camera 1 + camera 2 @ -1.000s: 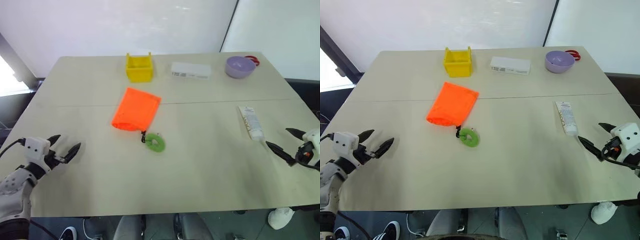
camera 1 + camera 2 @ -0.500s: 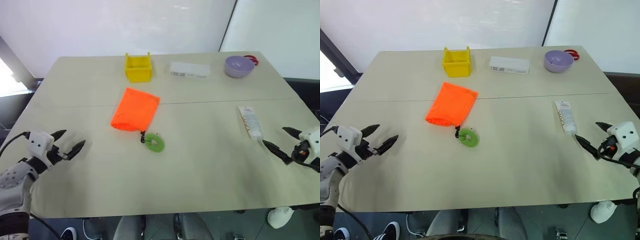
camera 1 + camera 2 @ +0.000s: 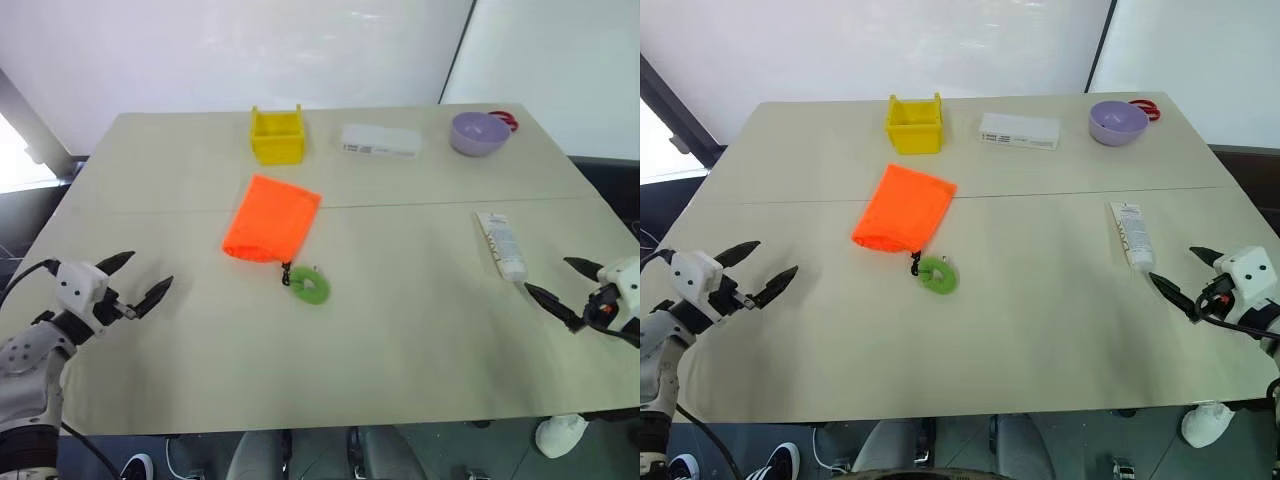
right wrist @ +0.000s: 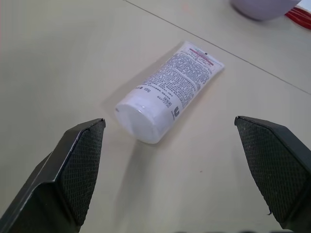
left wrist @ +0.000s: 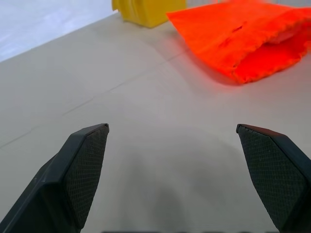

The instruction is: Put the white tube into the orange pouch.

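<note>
The white tube (image 3: 502, 244) lies flat near the table's right edge, its cap toward me; the right wrist view has the tube (image 4: 167, 91) just ahead of the fingers. My right gripper (image 3: 564, 289) hovers open a short way in front of the cap, holding nothing. The orange pouch (image 3: 272, 219) lies flat left of the table's middle, its black cord ending in a green ring (image 3: 310, 286). My left gripper (image 3: 137, 280) is open and empty near the left edge, well apart from the pouch (image 5: 248, 39), whose mouth faces me.
Along the far side of the table (image 3: 400, 330) stand a yellow bin (image 3: 277, 135), a flat white box (image 3: 381, 141) and a purple bowl (image 3: 478, 132) with a red item (image 3: 506, 120) behind it. The table's front edge runs nearer me than both grippers.
My left gripper has risen a little and edged toward the pouch, rolling slightly. The right gripper, tube and pouch have stayed where they were.
</note>
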